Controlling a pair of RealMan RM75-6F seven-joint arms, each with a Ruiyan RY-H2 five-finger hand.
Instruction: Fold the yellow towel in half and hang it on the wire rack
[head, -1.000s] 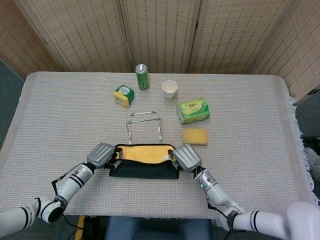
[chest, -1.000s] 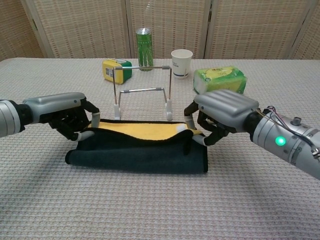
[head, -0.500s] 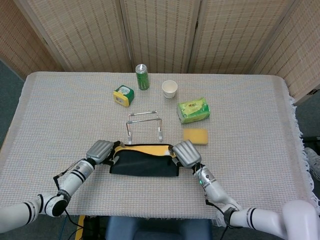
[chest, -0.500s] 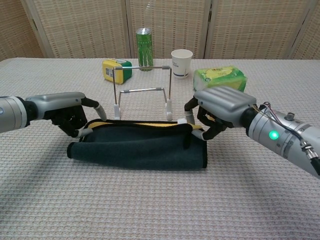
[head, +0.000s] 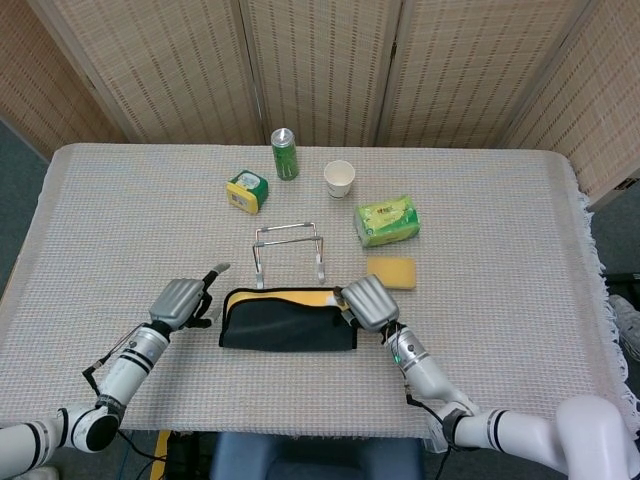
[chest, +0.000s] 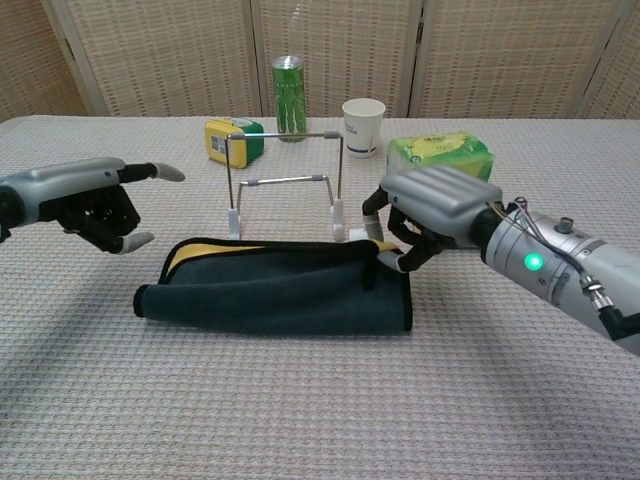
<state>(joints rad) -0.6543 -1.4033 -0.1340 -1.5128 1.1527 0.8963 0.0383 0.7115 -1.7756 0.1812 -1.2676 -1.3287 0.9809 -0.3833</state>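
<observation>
The towel (head: 288, 322) (chest: 275, 292) lies folded on the table, dark side out, with a yellow edge showing along its far side. Just behind it stands the wire rack (head: 288, 248) (chest: 285, 185), upright and bare. My left hand (head: 180, 300) (chest: 90, 200) hovers left of the towel, clear of it, fingers apart and holding nothing. At the towel's far right corner my right hand (head: 368, 303) (chest: 430, 210) pinches the edge between thumb and fingers (chest: 387, 263).
Behind the rack stand a green can (head: 284, 153) (chest: 288, 97), a paper cup (head: 339, 178) (chest: 363, 126) and a yellow-green box (head: 247, 190) (chest: 233, 139). A green tissue pack (head: 387, 220) (chest: 440, 157) and a yellow sponge (head: 390, 272) lie right of the rack.
Both hands carried the near edge over to the far side, closing the fold. My left hand then let go of its corner and drew away to the left. My right hand stays at its corner.
</observation>
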